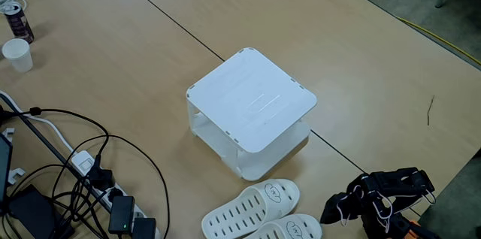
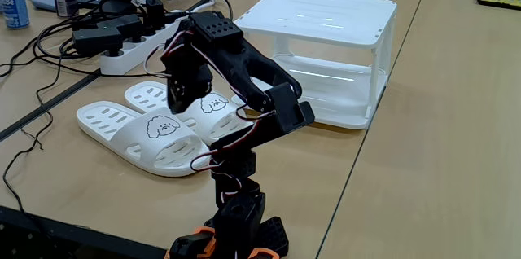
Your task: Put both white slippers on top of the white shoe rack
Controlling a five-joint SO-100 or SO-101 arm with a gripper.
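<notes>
In a fixed view the gripper hangs nose-down over the strap of the far slipper, its black fingers seen edge-on, so whether the jaws are open or shut cannot be told. It does not visibly hold anything.

The white slippers lie side by side on the wooden table, at about nine o'clock from the arm's base. Each is a white slide with rows of oval vent holes and a small black cartoon drawing on its strap. In a fixed view from above, they sit at six o'clock from the white shoe rack, just beside its lower corner.

The rack is a boxy white two-level stand with a flat, rounded-corner top panel, nothing resting on it. The black arm sits at four o'clock from it.
</notes>
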